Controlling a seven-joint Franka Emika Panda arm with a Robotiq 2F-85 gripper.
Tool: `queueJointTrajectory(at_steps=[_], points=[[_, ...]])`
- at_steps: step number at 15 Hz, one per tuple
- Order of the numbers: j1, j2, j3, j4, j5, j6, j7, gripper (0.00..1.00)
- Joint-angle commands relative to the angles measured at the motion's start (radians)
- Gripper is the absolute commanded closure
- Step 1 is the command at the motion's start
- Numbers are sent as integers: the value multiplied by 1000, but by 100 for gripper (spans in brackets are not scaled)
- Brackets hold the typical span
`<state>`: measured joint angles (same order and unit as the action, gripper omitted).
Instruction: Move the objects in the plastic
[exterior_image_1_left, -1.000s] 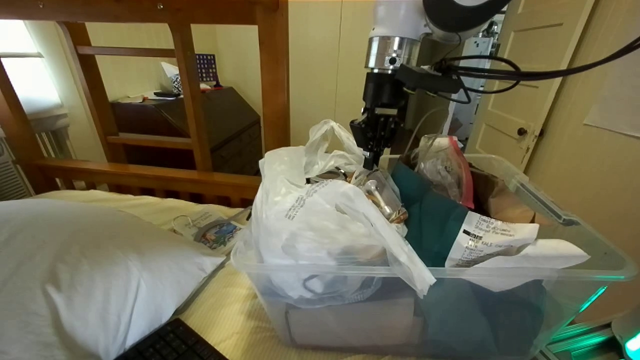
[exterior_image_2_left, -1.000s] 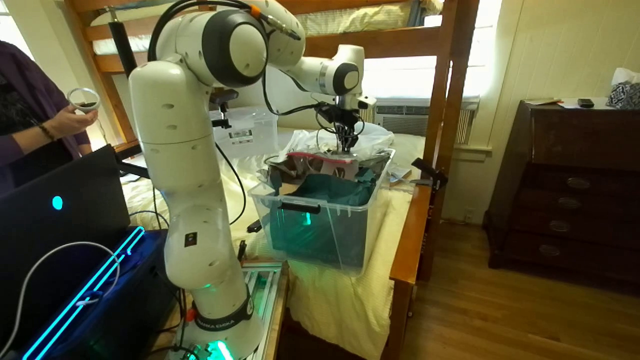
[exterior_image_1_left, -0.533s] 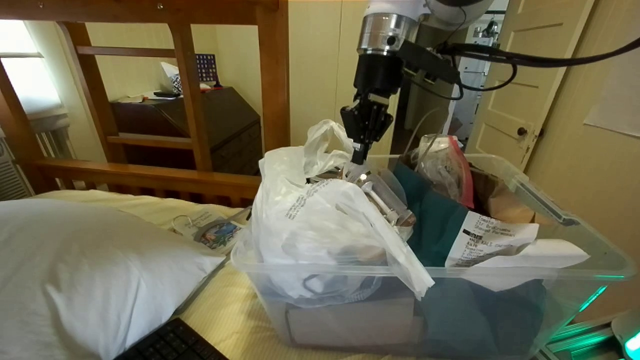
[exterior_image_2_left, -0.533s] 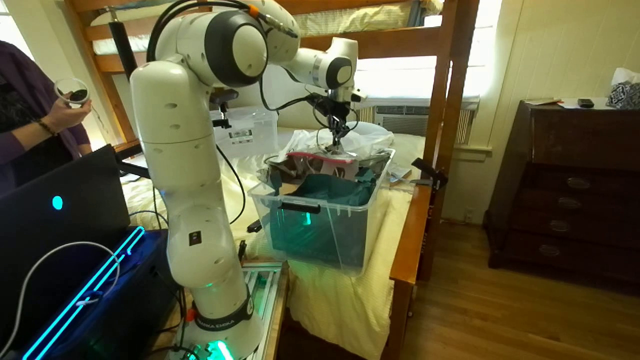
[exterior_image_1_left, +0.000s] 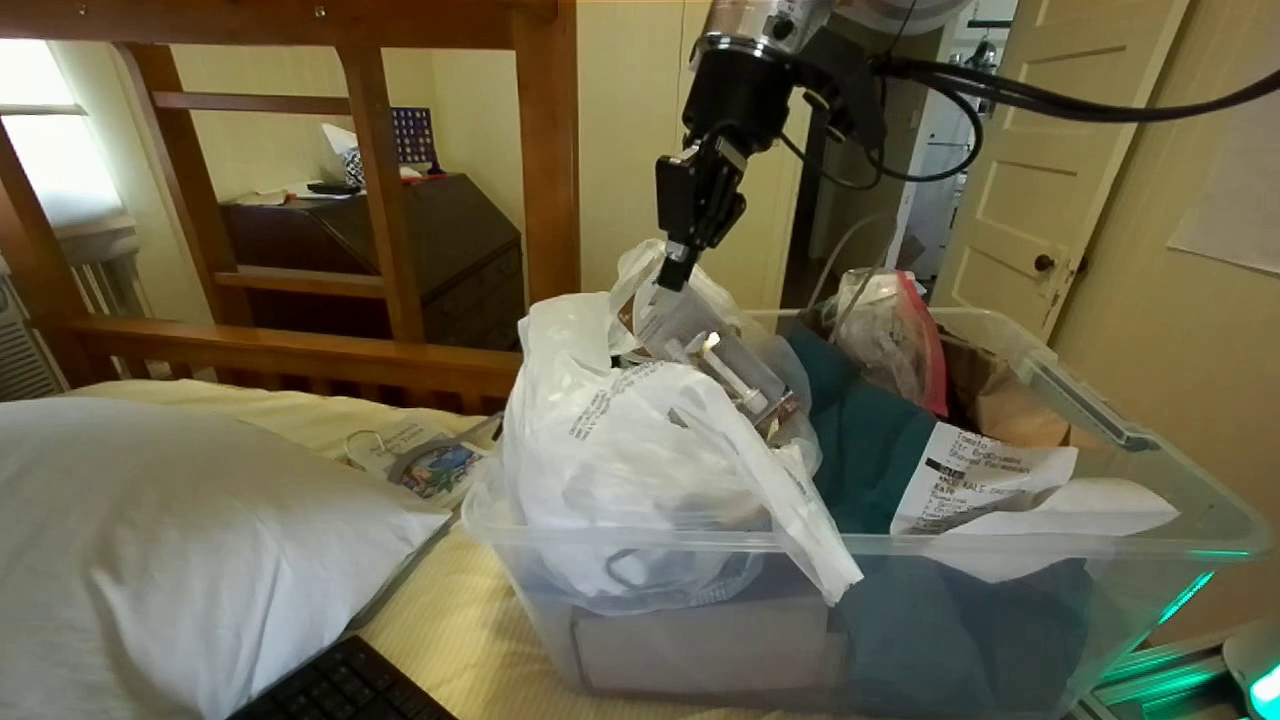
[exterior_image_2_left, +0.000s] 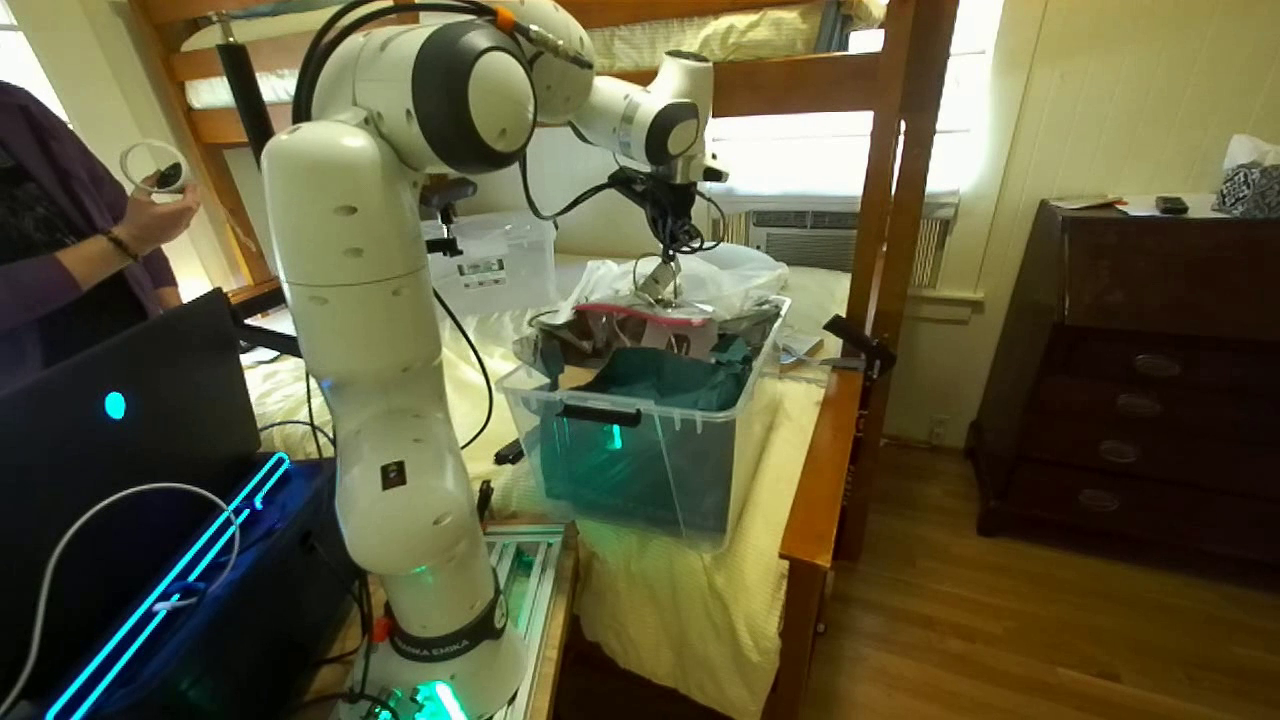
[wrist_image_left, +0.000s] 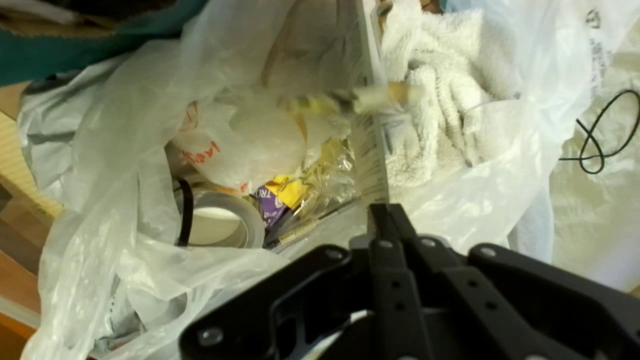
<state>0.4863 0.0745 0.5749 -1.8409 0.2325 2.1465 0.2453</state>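
- Gripper (exterior_image_1_left: 676, 274) with its fingers drawn right together, pinching what looks like the upper edge of a clear pack (exterior_image_1_left: 735, 372); the wrist view shows hardly any gap between the tips.
- White plastic bag (exterior_image_1_left: 625, 460) sits inside the storage tub (exterior_image_1_left: 960, 544) at the end nearest the pillow (exterior_image_1_left: 200, 530), a strip of it hanging over the tub's front long edge in an exterior view.
- Step in hand, as I judge it: drawing the pack up from the bag. Lift slowly and evenly; the hold is on an edge only, so a jerk could twist the pack loose.
- Let its lower end clear the bag's folds before swinging sideways, or the thin film may drag along.
- Mind the loop handle (exterior_image_1_left: 640, 258) close beside the fingertips; whether it touches them, I cannot tell.
- Against a second ago, the gripper is higher, more tilted and nearer the tub's pillow end. The pack has risen with it, and the overhanging strip has shifted slightly; the teal paper bag (exterior_image_1_left: 860, 430) lies as it did.
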Motion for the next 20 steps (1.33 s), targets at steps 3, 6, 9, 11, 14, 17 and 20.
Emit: queueJointTrajectory(at_steps=[3, 6, 9, 11, 14, 17, 20], points=[[19, -5, -8, 32, 5, 93, -49, 100], [16, -23, -8, -5, -1, 138, -135, 100], [4, -56, -10, -50, 14, 104, -319, 100], [1, -88, -19, -90, -21, 147, -350, 100], [-4, -133, -35, -125, 37, 227, -386, 100], [4, -187, -54, -147, 101, 311, -363, 100], [12, -218, -78, -181, 204, 388, -341, 100]])
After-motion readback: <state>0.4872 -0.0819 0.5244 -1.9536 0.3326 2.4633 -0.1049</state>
